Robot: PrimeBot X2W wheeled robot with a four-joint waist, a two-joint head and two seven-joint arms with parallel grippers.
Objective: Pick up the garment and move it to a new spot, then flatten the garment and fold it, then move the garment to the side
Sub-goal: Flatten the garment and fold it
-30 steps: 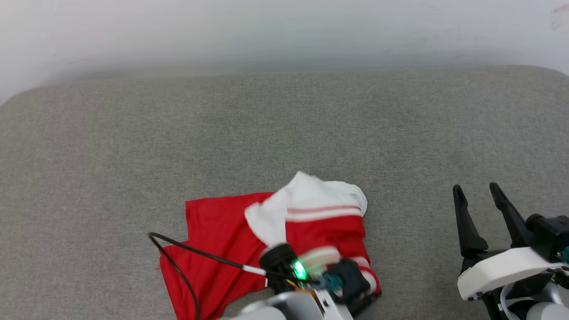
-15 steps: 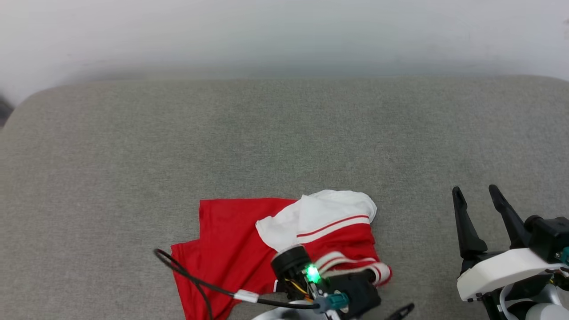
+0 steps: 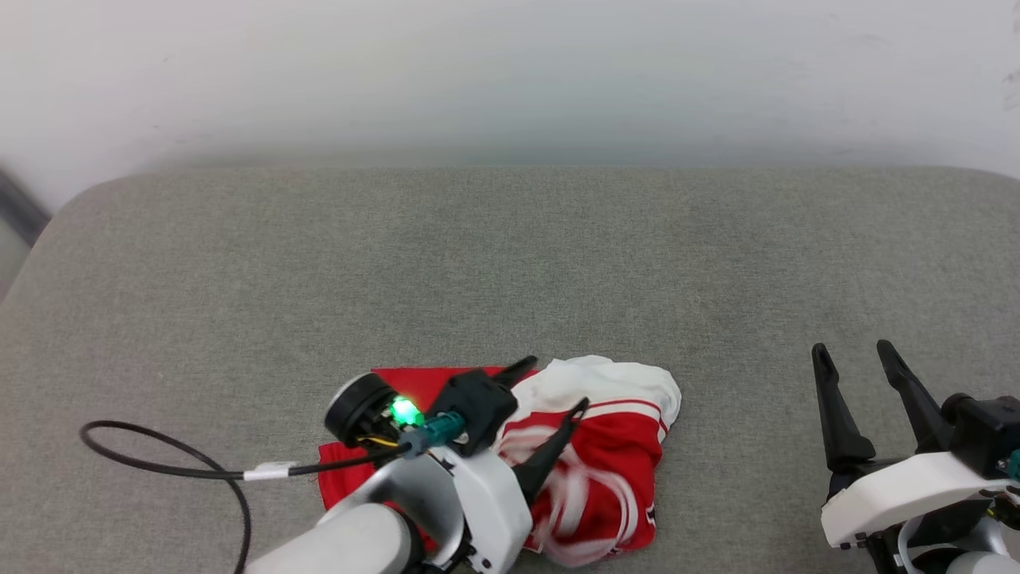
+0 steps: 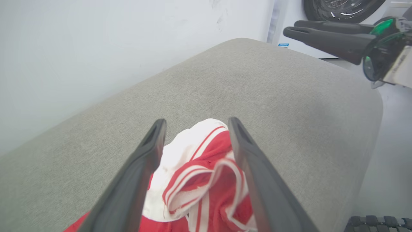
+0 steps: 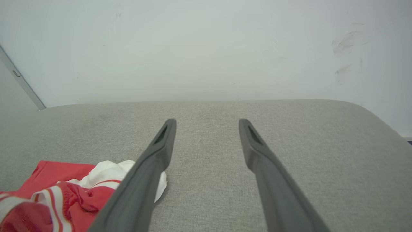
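The garment [image 3: 613,470] lies crumpled near the front edge of the grey cushion [image 3: 510,263], red with a white sleeve and striped trim; its lettering is hidden in the folds. My left gripper [image 3: 558,385] hovers over its left part, fingers spread apart and nothing between them. In the left wrist view the garment [image 4: 199,180] sits below and between the two open fingers [image 4: 148,151]. My right gripper [image 3: 853,352] stands open at the lower right, well clear of the cloth. The right wrist view catches the garment [image 5: 64,190] at its lower left.
A black cable [image 3: 159,462] loops from my left wrist over the cushion's front left. The pale wall [image 3: 510,72] rises behind the cushion. In the left wrist view a washing machine drum [image 4: 341,8] stands past the cushion's rounded end.
My left arm has swung left and turned, its fingers now pointing up-right over the shirt. The garment lies about as spread as before, its flat red left part mostly hidden by my arm. The camera tilted slightly.
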